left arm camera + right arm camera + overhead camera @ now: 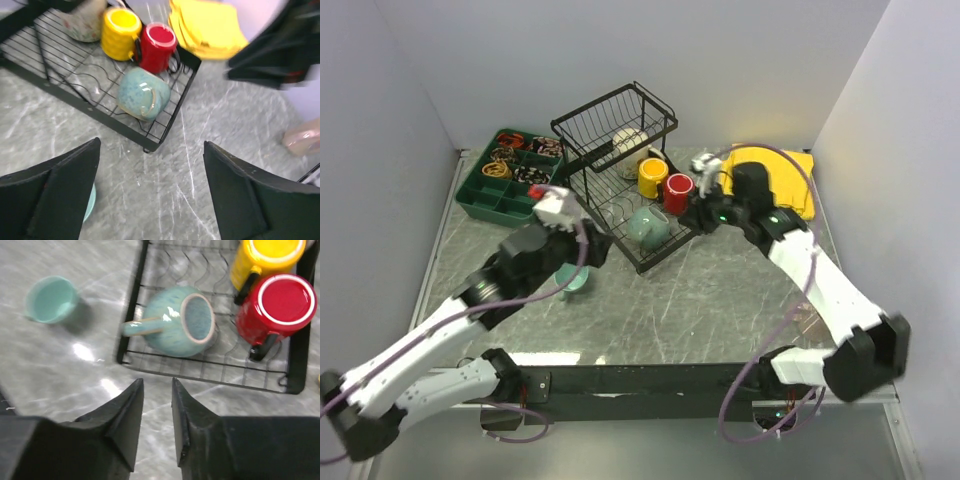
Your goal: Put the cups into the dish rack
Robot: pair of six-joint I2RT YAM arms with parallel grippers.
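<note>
The black wire dish rack (610, 128) stands at the back centre. Under its basket stands the cream mug (628, 140). On its flat tray stand the yellow mug (652, 177) and the red mug (678, 192), and the grey-green mug (648, 228) lies on its side. The small teal mug (572, 280) stands on the table, left of the rack's near corner. The pale pink mug (302, 137) shows only at the left wrist view's right edge. My left gripper (151, 145) is wide open and empty above the table before the rack. My right gripper (157, 381) is narrowly open and empty, near the rack's near edge.
A green compartment tray (510, 175) of small items sits at the back left. A folded yellow cloth (790, 170) lies at the back right, behind my right arm. White walls close in the table on three sides.
</note>
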